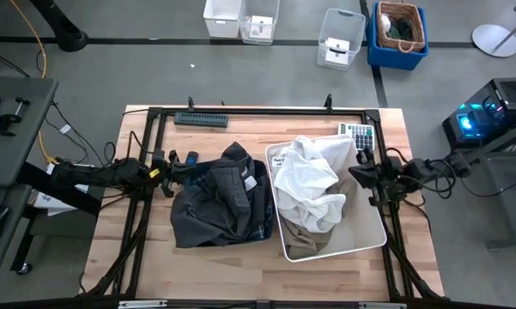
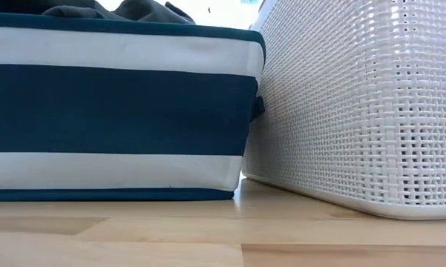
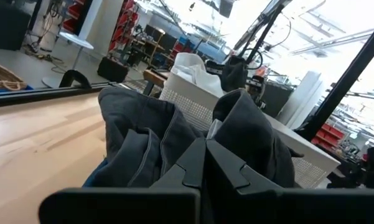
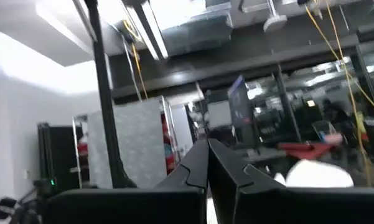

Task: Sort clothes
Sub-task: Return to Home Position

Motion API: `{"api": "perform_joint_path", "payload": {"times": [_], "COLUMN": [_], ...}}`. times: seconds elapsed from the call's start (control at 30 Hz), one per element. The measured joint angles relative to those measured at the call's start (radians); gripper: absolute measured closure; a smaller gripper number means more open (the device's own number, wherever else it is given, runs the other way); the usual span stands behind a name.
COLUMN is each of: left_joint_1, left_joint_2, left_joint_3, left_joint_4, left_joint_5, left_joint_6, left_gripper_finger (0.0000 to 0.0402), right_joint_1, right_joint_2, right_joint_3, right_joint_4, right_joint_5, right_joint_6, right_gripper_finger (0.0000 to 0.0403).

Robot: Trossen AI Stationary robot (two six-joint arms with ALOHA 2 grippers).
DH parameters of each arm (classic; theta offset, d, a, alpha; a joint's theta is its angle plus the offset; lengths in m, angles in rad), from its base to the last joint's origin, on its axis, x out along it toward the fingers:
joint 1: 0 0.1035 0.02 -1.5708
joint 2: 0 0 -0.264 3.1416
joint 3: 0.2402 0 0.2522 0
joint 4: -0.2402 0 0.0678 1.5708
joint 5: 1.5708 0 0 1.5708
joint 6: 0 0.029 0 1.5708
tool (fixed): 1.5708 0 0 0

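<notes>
Grey garment [image 1: 210,215], white tag [image 1: 250,183] seemingly illegible

The navy bin [image 2: 119,96] is being cut off by the low view's left edge, and in the high view it is being covered almost wholly by the dark grey-black piece [image 1: 215,210]. Bluish slivers [image 1: 266,225] at that piece's edge are being shown too small to be told as fabric or bin. The beige khaki piece [image 1: 313,243] is being largely buried under the white piece [image 1: 309,184] inside the white bin [image 1: 376,239]. In the low view the white bin's top and right side are being cropped, and its contents are being hidden by its walls. The room in the right wrist view is being blurred.
</notes>
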Motion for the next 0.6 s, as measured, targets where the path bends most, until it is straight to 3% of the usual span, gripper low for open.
{"api": "perform_joint_path", "payload": {"times": [0.1, 0.27, 0.43, 0.6], "left_joint_1": [0.0, 0.0, 0.0, 0.0], "left_joint_2": [0.0, 0.0, 0.0, 0.0], "left_joint_3": [0.0, 0.0, 0.0, 0.0], "left_joint_4": [-0.003, -0.014, -0.016, -0.015], "left_joint_5": [0.0, 0.0, 0.0, 0.0], "left_joint_6": [0.0, 0.0, 0.0, 0.0], "left_gripper_finger": [0.0401, 0.0401, 0.0401, 0.0401], "right_joint_1": [-0.061, -0.199, -0.29, -0.31], "right_joint_2": [0.0, 0.018, 0.016, 0.014], "right_joint_3": [-0.011, -0.011, -0.006, 0.003], "right_joint_4": [0.041, -0.037, -0.129, -0.21], "right_joint_5": [-0.082, -0.15, -0.349, -0.344], "right_joint_6": [0.014, 0.052, 0.143, 0.226], "right_gripper_finger": [0.0403, 0.0403, 0.0403, 0.0403]}}
